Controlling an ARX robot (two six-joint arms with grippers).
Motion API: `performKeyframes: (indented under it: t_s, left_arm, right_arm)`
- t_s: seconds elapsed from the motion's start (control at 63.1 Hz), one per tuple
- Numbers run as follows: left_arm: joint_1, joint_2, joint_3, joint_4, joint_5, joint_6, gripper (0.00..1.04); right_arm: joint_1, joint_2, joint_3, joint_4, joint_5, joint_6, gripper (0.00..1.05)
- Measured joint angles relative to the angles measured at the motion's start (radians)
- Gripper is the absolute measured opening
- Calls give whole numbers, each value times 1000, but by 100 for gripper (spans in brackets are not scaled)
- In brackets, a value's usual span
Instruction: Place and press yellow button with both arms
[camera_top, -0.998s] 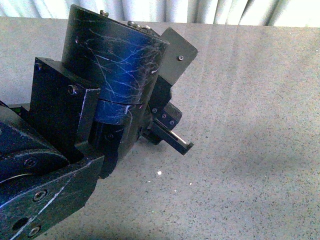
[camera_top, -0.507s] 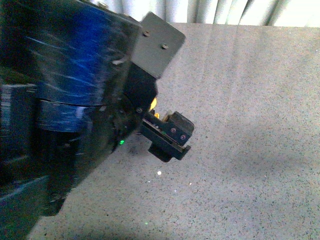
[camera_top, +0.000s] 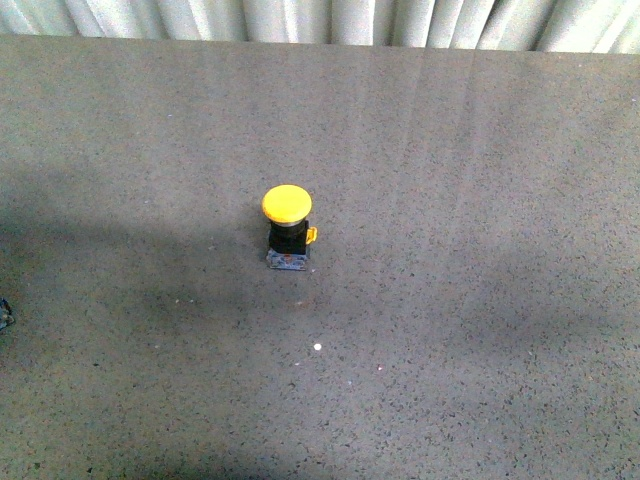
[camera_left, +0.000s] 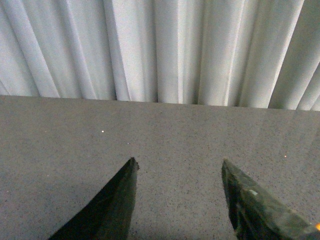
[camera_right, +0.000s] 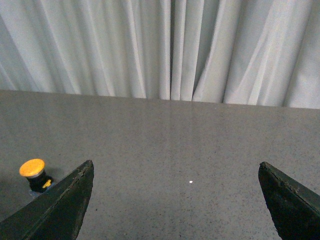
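The yellow button (camera_top: 287, 225) stands upright on the grey table near the middle of the front view, its round yellow cap on a black body with a small yellow side tab. Nothing touches it. Neither arm shows in the front view apart from a dark sliver at the left edge (camera_top: 5, 315). In the right wrist view the button (camera_right: 34, 174) sits beyond and beside one finger (camera_right: 60, 210), outside the open right gripper (camera_right: 176, 165). The left gripper (camera_left: 177, 162) is open over bare table, and only a bit of the button's yellow shows at the lower right edge of its view.
A grey speckled table (camera_top: 480, 300) fills the front view, with a pale pleated curtain (camera_top: 300, 20) along its far edge. A small white speck (camera_top: 317, 346) lies on the table in front of the button.
The left arm, which filled the front view and hid the button, has withdrawn to the left out of the frame. The button now stands alone in plain sight.
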Motion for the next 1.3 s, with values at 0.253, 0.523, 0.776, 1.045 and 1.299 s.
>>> performKeyframes:
  t_s: [0.253, 0.523, 0.776, 1.045, 1.299]
  left_arm:
    - [114, -238, -76, -160, 127, 2, 4]
    - [210, -491, -116, -368, 210, 5, 1]
    - [337, -696, -117, -555, 330, 7, 1]
    - [339, -830, -117, -682, 338, 7, 1]
    - [339, -921, -117, -772, 338, 7, 1]
  right_arm:
    - [-127, 353, 204, -354, -117, -29, 96]
    - [20, 972, 460, -50, -119, -149, 96]
    - [344, 1500, 758, 35, 15, -85, 92]
    - [465, 1755, 966, -9, 77, 5, 45]
    - [495, 1814, 1038, -35, 79, 37, 4]
